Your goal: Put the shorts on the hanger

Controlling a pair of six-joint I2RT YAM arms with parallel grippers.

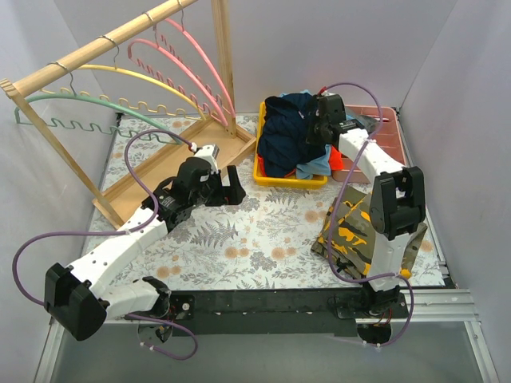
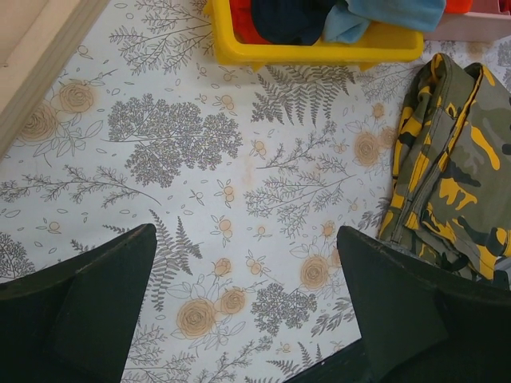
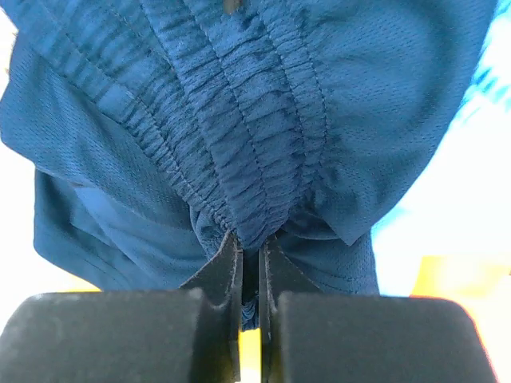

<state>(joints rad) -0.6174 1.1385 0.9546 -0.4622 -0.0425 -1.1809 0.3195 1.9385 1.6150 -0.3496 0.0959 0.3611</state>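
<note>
The right hand [image 3: 250,246] pinches the navy shorts [image 3: 263,120] by the elastic waist, fabric bunched right at its fingertips; the left hand [image 2: 246,239] gapes wide above the surface [image 2: 176,144].

Shorts [image 1: 279,137]: dark navy, fine mesh knit, gathered elastic waistband with parallel stitch rows. Crumpled in a heap in yellow bin [image 1: 291,180] at back centre of counter [image 1: 263,239], on top of other clothes, piled above the rim. Waistband pinched between the closed fingers of right gripper [image 3: 250,247]; fabric bunched and fanning out just past the tips, filling the right wrist view.

Hanger [image 1: 112,103]: thin, pale mint-green arch, wavy lower bar, metal hook. Hooked over slanted wooden rail [image 1: 104,38] at its low, leftmost end, far left of counter. Hanging upright, well apart from shorts.
</note>
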